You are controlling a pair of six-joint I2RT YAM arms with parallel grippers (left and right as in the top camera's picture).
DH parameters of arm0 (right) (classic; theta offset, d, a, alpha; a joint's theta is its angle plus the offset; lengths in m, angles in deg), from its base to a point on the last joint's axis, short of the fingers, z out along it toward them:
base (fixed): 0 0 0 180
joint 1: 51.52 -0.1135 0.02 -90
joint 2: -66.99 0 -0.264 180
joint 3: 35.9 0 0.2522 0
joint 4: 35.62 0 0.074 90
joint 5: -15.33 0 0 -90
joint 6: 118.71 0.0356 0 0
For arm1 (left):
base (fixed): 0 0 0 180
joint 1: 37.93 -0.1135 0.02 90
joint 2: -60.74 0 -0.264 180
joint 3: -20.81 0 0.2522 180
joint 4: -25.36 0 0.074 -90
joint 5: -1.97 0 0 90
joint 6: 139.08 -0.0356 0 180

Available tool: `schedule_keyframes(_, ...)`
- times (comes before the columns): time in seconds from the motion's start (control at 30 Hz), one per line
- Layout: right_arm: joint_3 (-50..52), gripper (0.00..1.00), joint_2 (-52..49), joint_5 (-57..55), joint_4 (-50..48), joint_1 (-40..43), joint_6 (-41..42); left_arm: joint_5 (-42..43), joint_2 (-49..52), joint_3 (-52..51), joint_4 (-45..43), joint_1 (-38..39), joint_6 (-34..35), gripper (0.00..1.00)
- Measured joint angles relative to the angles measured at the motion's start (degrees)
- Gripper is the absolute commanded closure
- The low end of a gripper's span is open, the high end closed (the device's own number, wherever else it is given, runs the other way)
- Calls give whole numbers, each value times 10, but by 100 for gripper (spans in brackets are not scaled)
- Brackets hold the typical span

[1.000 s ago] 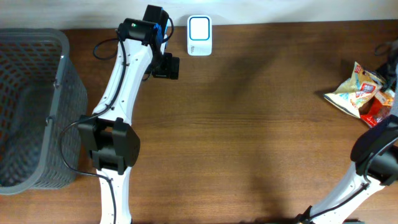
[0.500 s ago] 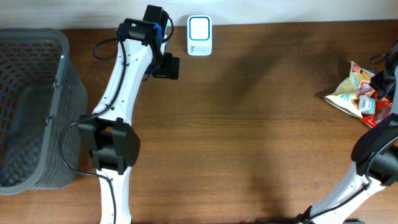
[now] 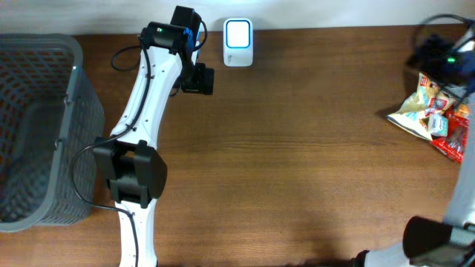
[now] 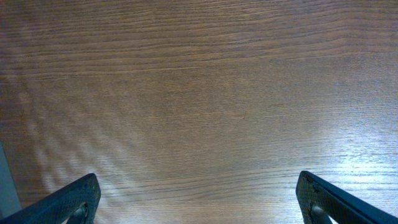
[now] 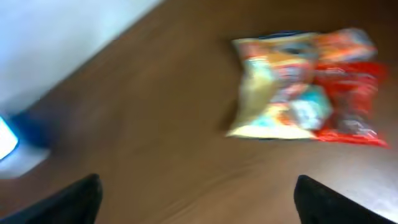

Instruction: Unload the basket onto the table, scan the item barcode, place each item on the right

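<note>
- Crinkled foil snack packets (image 3: 429,111), one cream-yellow and one red, lie flat in an overlapping heap at the far right edge of the table (image 3: 297,156); they look smeared in the right wrist view.
- The right gripper (image 5: 196,190) hangs above the packets, its dark fingers spread wide and empty.
- A white, rounded-rectangular scanner (image 3: 237,42) with a glowing, blue-rimmed window stands at the table's back edge, well apart from the packets.
- The left gripper (image 4: 196,186) is splayed wide, empty, over fine-grained brown wood.
- A grey plastic mesh basket (image 3: 78,111) sits at the left.
</note>
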Motion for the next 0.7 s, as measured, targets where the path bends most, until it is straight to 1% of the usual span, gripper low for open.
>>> schedule_keyframes(0.13,0,1,12,35,17,-71,-34,0,0,0,0,0,0,1)
schedule_keyframes(0.2,0,1,20,52,45,-126,-59,0,0,0,0,0,0,1)
schedule_keyframes(0.27,0,1,28,57,67,-146,-71,0,0,0,0,0,0,1)
schedule_keyframes(0.4,0,1,50,60,107,-159,-89,0,0,0,0,0,0,1)
schedule_keyframes(0.53,5,1,84,60,117,-159,-103,0,0,0,0,0,0,1)
schedule_keyframes(0.6,22,1,118,60,117,-159,-107,0,0,0,0,0,0,1)
schedule_keyframes(0.7,86,1,207,60,104,-159,-111,0,0,0,0,0,0,1)
